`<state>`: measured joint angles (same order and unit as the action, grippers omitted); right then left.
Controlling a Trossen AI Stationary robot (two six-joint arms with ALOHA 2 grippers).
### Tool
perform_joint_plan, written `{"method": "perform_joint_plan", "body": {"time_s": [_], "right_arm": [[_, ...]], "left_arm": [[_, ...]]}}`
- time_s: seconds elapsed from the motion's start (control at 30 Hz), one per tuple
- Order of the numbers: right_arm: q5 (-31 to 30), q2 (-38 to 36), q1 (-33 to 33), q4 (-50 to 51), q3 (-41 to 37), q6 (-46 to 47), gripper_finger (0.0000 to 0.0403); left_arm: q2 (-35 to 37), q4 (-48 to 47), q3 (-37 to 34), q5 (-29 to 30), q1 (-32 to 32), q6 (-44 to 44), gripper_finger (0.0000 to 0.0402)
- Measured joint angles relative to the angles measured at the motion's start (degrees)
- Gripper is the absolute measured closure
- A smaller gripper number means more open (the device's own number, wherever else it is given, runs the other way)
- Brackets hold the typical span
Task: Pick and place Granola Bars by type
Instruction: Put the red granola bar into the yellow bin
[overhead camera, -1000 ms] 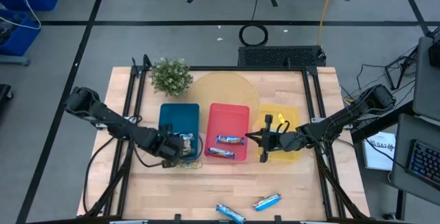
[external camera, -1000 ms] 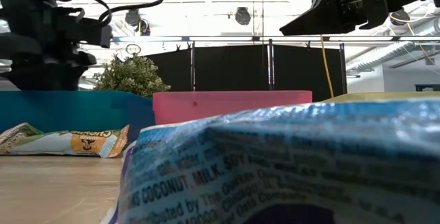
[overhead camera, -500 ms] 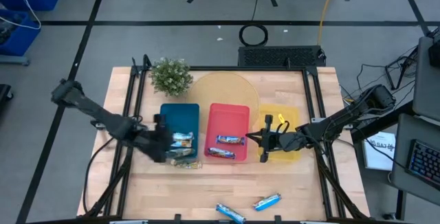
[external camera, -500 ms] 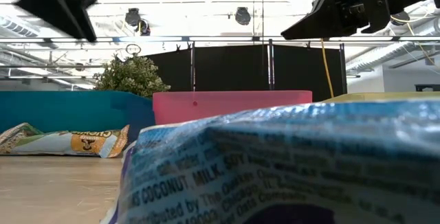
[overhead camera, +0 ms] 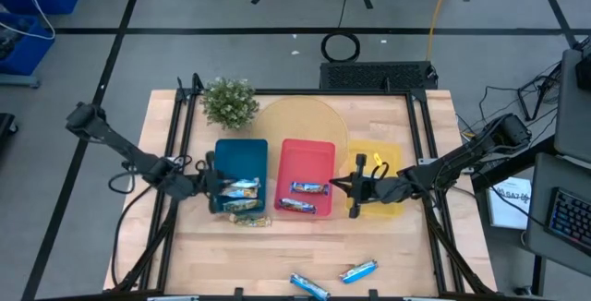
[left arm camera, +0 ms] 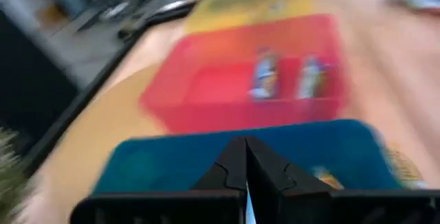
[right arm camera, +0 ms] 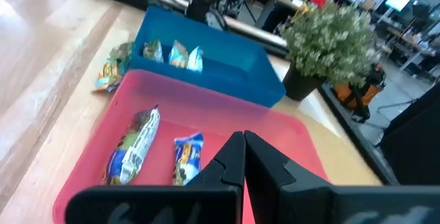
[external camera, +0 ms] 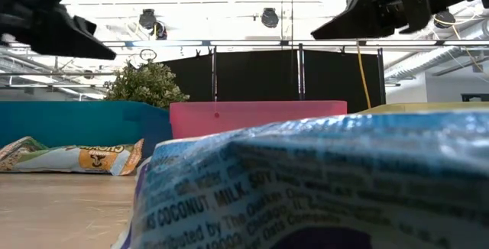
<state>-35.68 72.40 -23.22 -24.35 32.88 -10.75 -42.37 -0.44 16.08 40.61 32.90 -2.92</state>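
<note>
- Table (overhead camera: 305, 246): pale wood, centre frame; trays (overhead camera: 306, 176) mid-table, plant (overhead camera: 228, 102) upper left.
- Floor (overhead camera: 83, 70): grey, black lines.
- Left gripper (overhead camera: 222, 186), right gripper (overhead camera: 338, 186): fingers pressed together, empty.

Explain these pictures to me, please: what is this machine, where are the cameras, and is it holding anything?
It is a robot with two dark arms at a wooden table. One camera looks down from above, one sits at table height, and one rides on each wrist. The left gripper hangs shut at the blue tray, holding nothing. The right gripper hangs shut between the red tray and yellow tray, also empty. Granola bars lie in the blue and red trays, one beside the blue tray, two near the front edge. A potted plant stands behind.
</note>
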Motion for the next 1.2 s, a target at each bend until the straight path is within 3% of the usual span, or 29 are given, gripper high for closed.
{"method": "perform_joint_plan", "body": {"time_s": [0.13,0.27,0.37,0.77,1.2], "right_arm": [[0.0,0.0,0.0,-3.4,0.0,-0.8,0.0403],[0.0,0.0,0.0,-4.7,0.0,-0.9,0.0403],[0.0,0.4,0.0,-4.7,0.0,-0.2,0.0403],[0.0,5.3,2.7,-7.6,0.0,1.5,0.0403],[0.0,7.1,3.4,-10.6,0.0,1.4,0.0403]], "left_arm": [[0.4,14.2,-6.3,-12.4,-1.1,8.5,0.0394],[0.4,22.1,-9.7,-14.4,-1.8,7.2,0.0397],[0.4,23.1,-11.3,-16.8,-1.8,5.5,0.0396],[0.4,21.6,-11.9,-14.1,-0.7,1.6,0.0397],[0.4,21.5,-11.9,-13.6,-0.7,0.9,0.0372]]}}
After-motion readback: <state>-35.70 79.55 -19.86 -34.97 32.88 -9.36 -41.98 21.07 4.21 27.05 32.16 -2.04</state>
